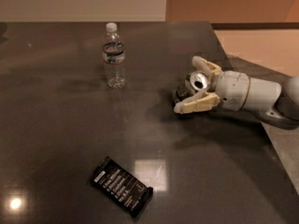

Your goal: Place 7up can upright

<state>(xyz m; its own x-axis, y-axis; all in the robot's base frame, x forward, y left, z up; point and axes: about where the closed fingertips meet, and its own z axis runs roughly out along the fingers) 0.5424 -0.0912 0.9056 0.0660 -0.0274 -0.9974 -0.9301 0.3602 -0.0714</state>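
Observation:
The 7up can (188, 88) is a small silver can at the right side of the dark table (70, 134). It is tilted, with its open silver top (198, 81) facing up and toward the wrist and its lower end close to the table. My gripper (187, 85) reaches in from the right on a white arm. It is open around the can, with one cream finger (205, 65) above it and the other finger (195, 104) below.
A clear plastic water bottle (114, 56) with a white cap stands upright at the back, left of the can. A black snack packet (121, 186) lies flat near the front. The table's right edge (275, 146) runs under my arm.

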